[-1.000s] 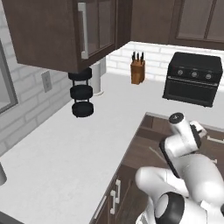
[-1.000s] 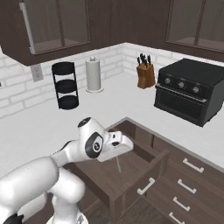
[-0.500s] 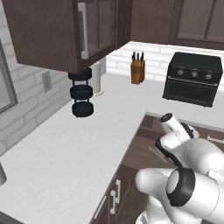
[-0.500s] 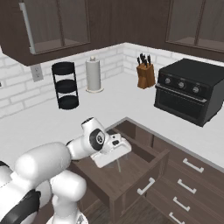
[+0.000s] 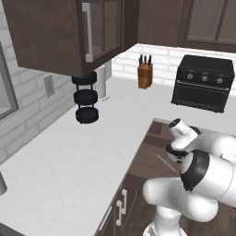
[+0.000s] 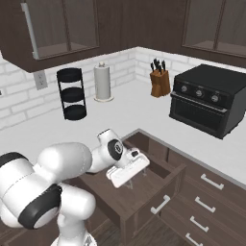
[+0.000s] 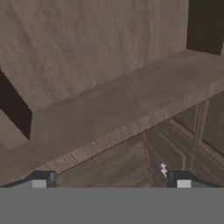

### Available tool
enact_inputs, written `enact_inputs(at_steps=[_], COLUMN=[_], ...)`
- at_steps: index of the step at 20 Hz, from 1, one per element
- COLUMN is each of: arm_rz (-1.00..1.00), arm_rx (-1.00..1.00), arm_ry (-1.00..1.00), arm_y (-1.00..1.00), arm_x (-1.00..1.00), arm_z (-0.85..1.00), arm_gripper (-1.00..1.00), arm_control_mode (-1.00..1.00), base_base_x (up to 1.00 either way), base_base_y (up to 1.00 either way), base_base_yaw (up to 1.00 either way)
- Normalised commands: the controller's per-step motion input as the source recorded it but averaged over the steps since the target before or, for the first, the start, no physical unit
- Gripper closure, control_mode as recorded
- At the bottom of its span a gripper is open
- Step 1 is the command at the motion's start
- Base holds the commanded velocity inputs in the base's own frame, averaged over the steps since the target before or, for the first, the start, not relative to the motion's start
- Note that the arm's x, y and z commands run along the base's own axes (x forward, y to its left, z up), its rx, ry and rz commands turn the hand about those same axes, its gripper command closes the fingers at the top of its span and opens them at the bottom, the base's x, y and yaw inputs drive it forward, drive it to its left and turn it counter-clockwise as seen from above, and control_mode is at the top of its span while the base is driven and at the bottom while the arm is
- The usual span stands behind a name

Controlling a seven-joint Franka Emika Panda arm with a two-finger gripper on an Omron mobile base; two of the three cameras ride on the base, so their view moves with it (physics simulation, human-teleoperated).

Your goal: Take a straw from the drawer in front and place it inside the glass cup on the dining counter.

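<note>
**Open drawer, hand low inside it**

The dark-brown drawer (image 6: pixel 144 185) stands pulled out below the white worktop (image 6: pixel 120 113), its silver bar handle (image 6: pixel 160 205) on the front. On that worktop's far edge sit a black toaster oven (image 6: pixel 211 103), a black tiered rack (image 6: pixel 72 93), a paper-towel roll (image 6: pixel 102 81) and a knife block (image 6: pixel 160 81). The gripper (image 6: pixel 129 171) hangs over the drawer floor, fingers spread wide. A thin pale straw (image 5: pixel 164 162) lies on the drawer's floor beside the hand.
</note>
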Motion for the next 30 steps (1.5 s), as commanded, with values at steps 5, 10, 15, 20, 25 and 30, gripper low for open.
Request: enact_inputs(at_steps=[5, 10, 15, 20, 25, 30], arm_rz=[0.32, 0.28, 0.15, 0.01, -0.14, -0.21], arm_rx=[0.12, 0.2, 0.26, 0.22, 0.1, 0.07], arm_ry=[0.23, 0.24, 0.16, 0.06, 0.0, 0.0], arm_y=[-0.18, -0.06, -0.05, -0.16, -0.33, -0.51], arm_x=[0.0, 0.0, 0.0, 0.0, 0.0, -0.1], arm_z=[-0.25, -0.31, -0.27, -0.18, -0.11, -0.11], arm_gripper=[-1.0, -1.0, -1.0, -1.0, -1.0, -1.0], arm_control_mode=[-1.0, -1.0, -1.0, -1.0, -1.0, -1.0], base_base_x=[0.0, 0.0, 0.0, 0.0, 0.0, 0.0], base_base_y=[0.0, 0.0, 0.0, 0.0, 0.0, 0.0], base_base_yaw=[0.0, 0.0, 0.0, 0.0, 0.0, 0.0])
